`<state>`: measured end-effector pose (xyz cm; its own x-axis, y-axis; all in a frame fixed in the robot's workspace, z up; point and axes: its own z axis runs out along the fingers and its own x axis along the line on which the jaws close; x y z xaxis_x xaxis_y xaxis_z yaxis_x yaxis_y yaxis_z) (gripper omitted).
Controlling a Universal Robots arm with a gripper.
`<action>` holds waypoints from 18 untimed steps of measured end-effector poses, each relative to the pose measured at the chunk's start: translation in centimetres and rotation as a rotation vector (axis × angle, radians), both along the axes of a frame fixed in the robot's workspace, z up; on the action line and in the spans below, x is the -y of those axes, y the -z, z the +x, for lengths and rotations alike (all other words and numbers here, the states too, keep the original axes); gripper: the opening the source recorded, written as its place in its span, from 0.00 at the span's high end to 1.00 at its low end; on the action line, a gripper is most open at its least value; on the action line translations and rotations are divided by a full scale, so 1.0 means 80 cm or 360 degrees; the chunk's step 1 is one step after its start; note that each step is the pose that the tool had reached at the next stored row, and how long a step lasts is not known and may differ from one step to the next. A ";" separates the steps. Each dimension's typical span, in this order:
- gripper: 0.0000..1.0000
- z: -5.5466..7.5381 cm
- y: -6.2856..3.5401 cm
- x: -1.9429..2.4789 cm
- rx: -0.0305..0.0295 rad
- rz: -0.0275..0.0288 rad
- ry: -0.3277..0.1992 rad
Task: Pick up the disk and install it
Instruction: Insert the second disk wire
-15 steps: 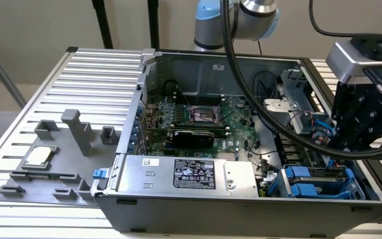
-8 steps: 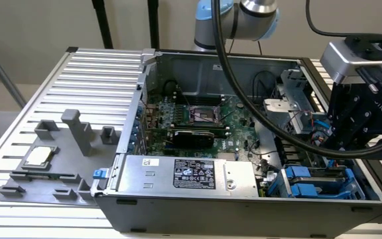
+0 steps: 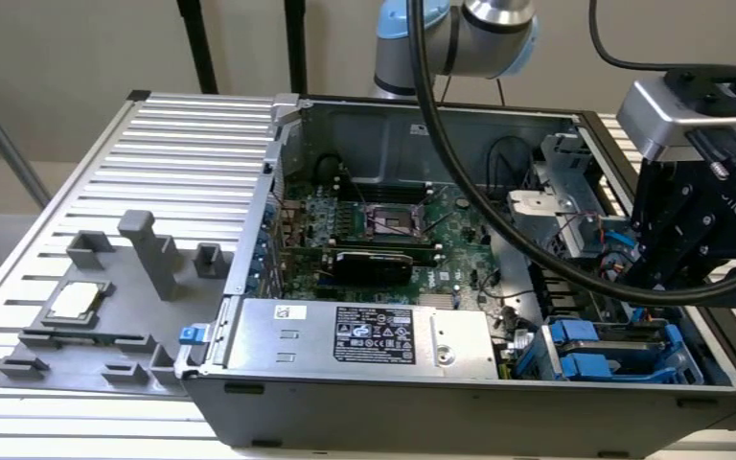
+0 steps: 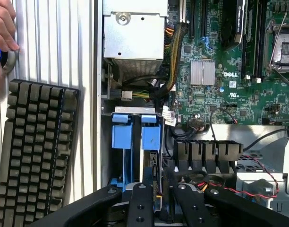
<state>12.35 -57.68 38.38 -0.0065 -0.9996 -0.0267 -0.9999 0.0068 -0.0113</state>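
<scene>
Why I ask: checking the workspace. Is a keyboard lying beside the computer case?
Yes, a black keyboard lies on the slatted table beside the open computer case.

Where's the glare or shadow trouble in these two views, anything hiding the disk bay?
Exterior view: even light, the gripper and a thick black cable cross in front of the case interior; blue carriers are clearly lit. Wrist view: soft glare on the power supply box; blue carriers clearly lit; dark gripper fingers crowd the picture's edge.

plain beige wall (image 3: 61,48) behind a ribbed metal table (image 3: 176,144).
</scene>
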 end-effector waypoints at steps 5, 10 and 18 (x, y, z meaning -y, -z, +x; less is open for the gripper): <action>1.00 0.000 -0.001 -0.0015 0.00000 -0.00002 0.0000; 1.00 0.000 -0.015 -0.0103 0.00000 0.00005 0.0001; 1.00 0.002 -0.018 -0.0295 0.00000 -0.00001 0.0004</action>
<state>12.54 -55.32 39.84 -0.0091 -0.9996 -0.0267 -0.9999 0.0094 -0.0113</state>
